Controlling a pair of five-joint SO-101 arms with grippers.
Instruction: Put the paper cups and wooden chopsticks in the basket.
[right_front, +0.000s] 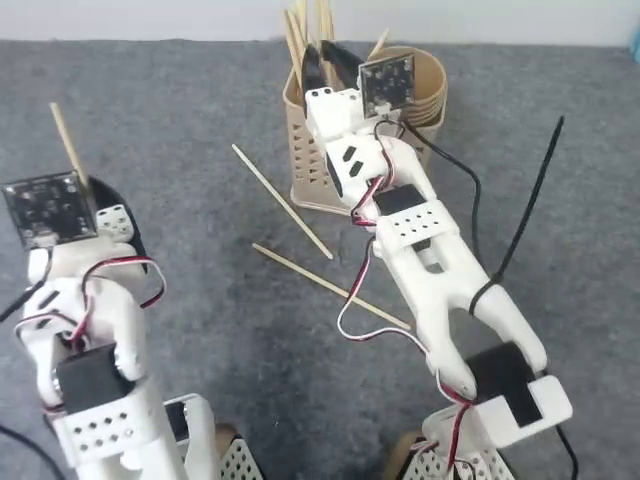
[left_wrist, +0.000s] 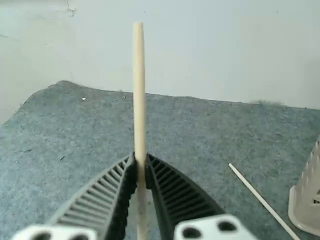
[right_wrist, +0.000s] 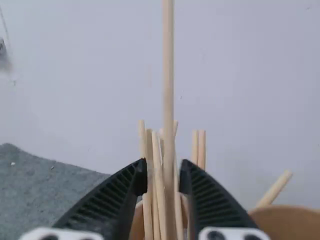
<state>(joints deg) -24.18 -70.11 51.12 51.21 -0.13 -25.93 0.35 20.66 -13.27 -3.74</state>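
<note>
Two white robot arms work over a grey mat (right_front: 200, 130). The left gripper (left_wrist: 140, 162) is clamped tight on a held chopstick (left_wrist: 138, 90), which points straight up, well apart from the slotted basket (right_front: 312, 165). The right gripper (right_wrist: 162, 167) sits over the basket, where a tall chopstick (right_wrist: 167, 60) rises through it among a bunch of sticks standing in the basket. The gripper is opening and does not pinch that stick. A stack of paper cups (right_front: 428, 90) stands at the basket's far end, either inside it or just beside it. Two loose chopsticks (right_front: 283, 200) lie on the mat near the basket. The step in hand looks like dropping a stick in. That probably goes best with the stick upright and its lower tip below the rim before release, while the left arm waits clear.
</note>
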